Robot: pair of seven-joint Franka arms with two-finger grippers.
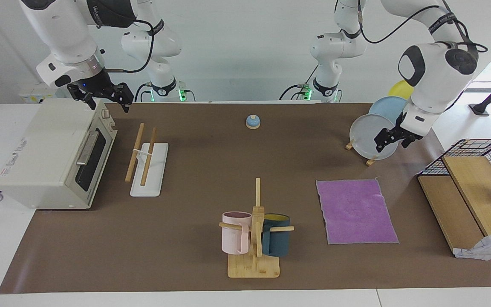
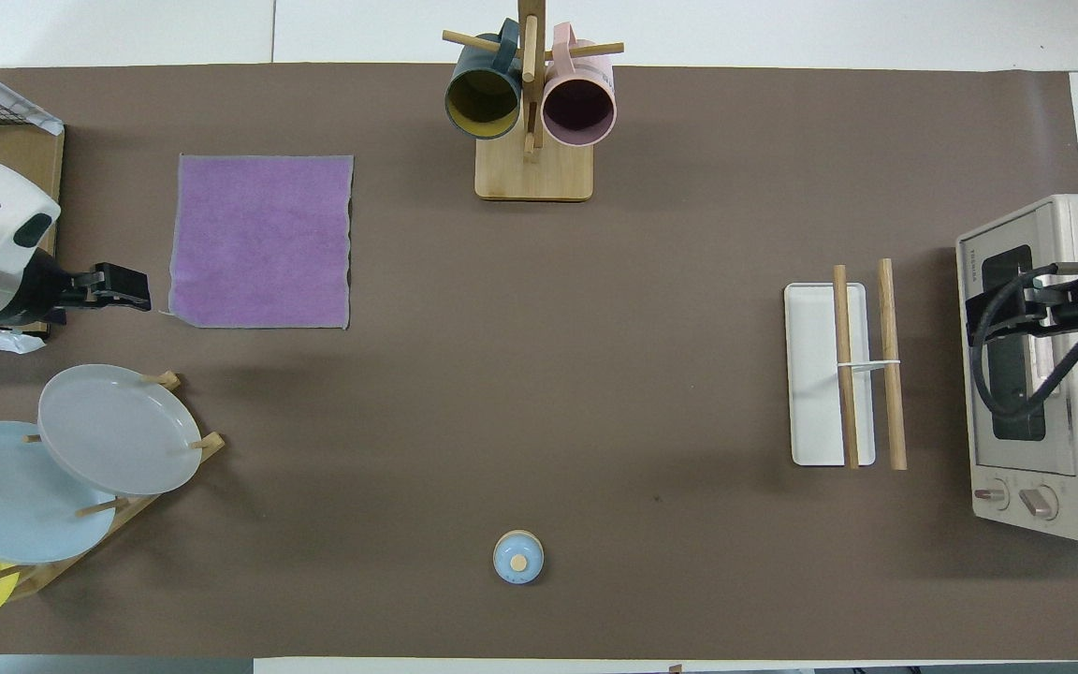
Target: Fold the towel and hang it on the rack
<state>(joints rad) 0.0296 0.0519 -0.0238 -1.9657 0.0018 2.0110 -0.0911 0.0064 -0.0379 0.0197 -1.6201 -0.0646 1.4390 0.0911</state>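
Note:
The towel (image 1: 356, 211) (image 2: 261, 241) lies flat and unfolded, purple face up, toward the left arm's end of the table. The rack (image 1: 143, 155) (image 2: 862, 365), two wooden rods over a white base, stands toward the right arm's end, beside the toaster oven. My left gripper (image 1: 391, 145) (image 2: 127, 288) hangs open and holds nothing, low in the air beside the towel's corner nearest the plates, apart from the cloth. My right gripper (image 1: 107, 104) (image 2: 988, 314) waits open and holds nothing above the toaster oven.
A toaster oven (image 1: 53, 153) (image 2: 1044, 374) stands by the rack. A mug stand (image 1: 256, 230) (image 2: 531, 103) with two mugs sits beside the towel. Plates on a wooden stand (image 1: 373, 136) (image 2: 109, 431) lie nearer to the robots than the towel. A wire basket on wooden shelves (image 1: 471, 179) and a blue bell (image 1: 252, 122) (image 2: 518, 557) also stand here.

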